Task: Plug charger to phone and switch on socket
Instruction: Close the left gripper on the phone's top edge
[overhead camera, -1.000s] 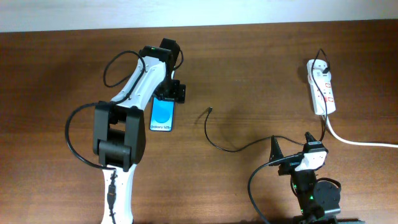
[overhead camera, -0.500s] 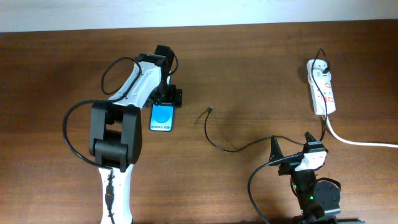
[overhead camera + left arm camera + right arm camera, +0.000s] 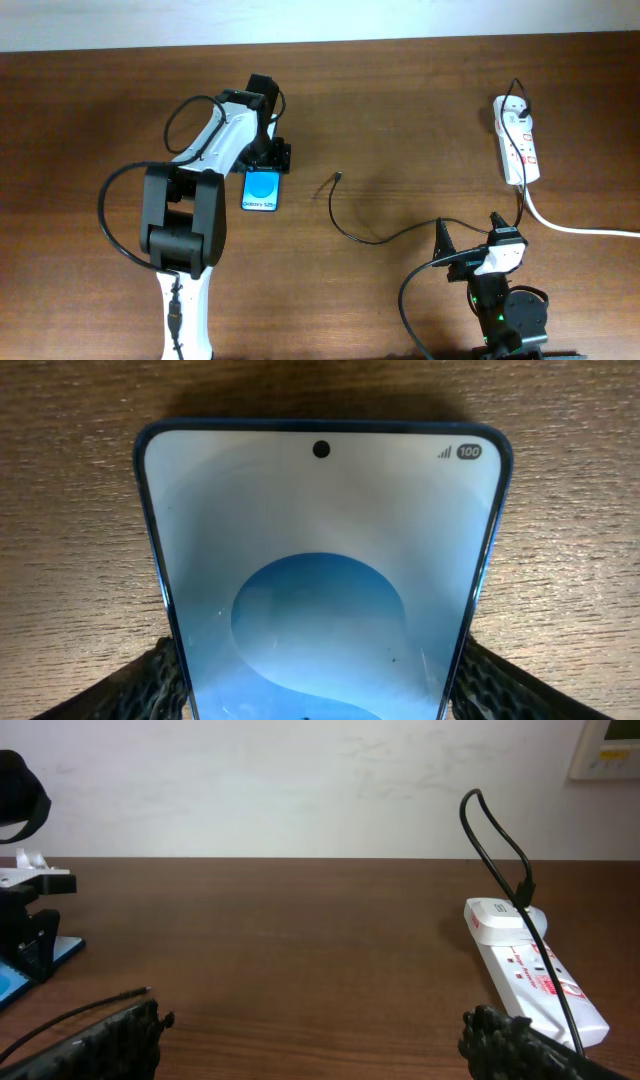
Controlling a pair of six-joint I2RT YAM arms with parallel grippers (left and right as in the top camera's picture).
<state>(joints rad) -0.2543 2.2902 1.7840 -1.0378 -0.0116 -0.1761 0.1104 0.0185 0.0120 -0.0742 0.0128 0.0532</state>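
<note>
The phone (image 3: 260, 190) lies flat on the table left of centre, blue screen up; it fills the left wrist view (image 3: 320, 560). My left gripper (image 3: 268, 163) is at the phone's far end, and its two fingers (image 3: 315, 685) are closing on the phone's side edges. The charger cable (image 3: 345, 228) curls across the table's middle, its plug tip (image 3: 340, 177) lying free right of the phone. The tip also shows in the right wrist view (image 3: 143, 991). The socket (image 3: 519, 140) lies at the far right (image 3: 530, 965). My right gripper (image 3: 470, 235) is open and empty (image 3: 310, 1050), well above the table near the front.
The thick white cord (image 3: 580, 228) runs from the socket to the right edge. A black lead (image 3: 500, 840) loops up from the socket's far end. A pale wall (image 3: 300, 780) stands behind the table.
My left gripper has come down a little onto the phone's far end. The phone has shifted slightly and sits straighter. The right arm has not moved.
</note>
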